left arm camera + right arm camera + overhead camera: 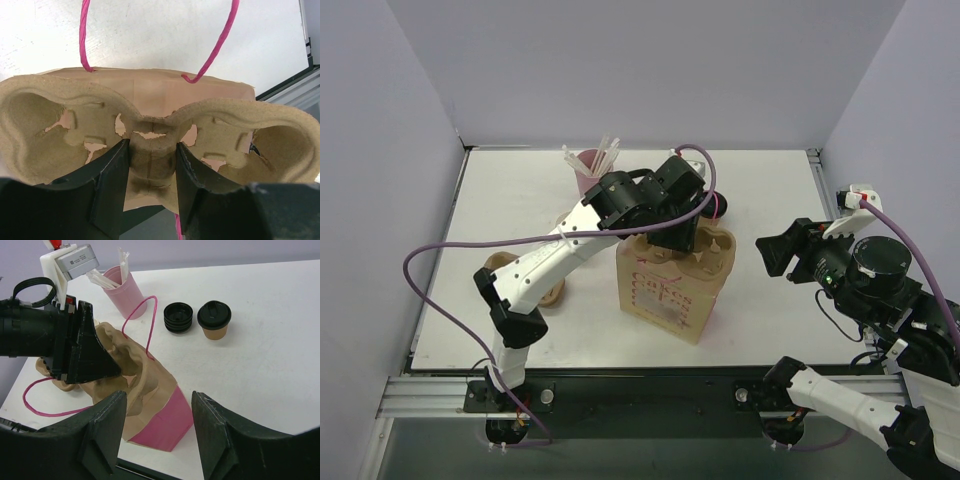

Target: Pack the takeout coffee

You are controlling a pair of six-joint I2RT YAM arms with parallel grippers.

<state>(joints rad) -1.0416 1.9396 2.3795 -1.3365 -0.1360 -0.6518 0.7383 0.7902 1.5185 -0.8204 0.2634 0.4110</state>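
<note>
At the mouth of the paper bag [665,295], the left gripper [151,150] clamps the cup carrier [45,120]. The right gripper [159,405] stands with jaws apart, the takeout coffee [214,320] well beyond.

Bright, even overhead light; soft, faint shadows.

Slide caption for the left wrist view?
Left gripper pinches the centre ridge of the pulp cup carrier at the paper bag.
</note>
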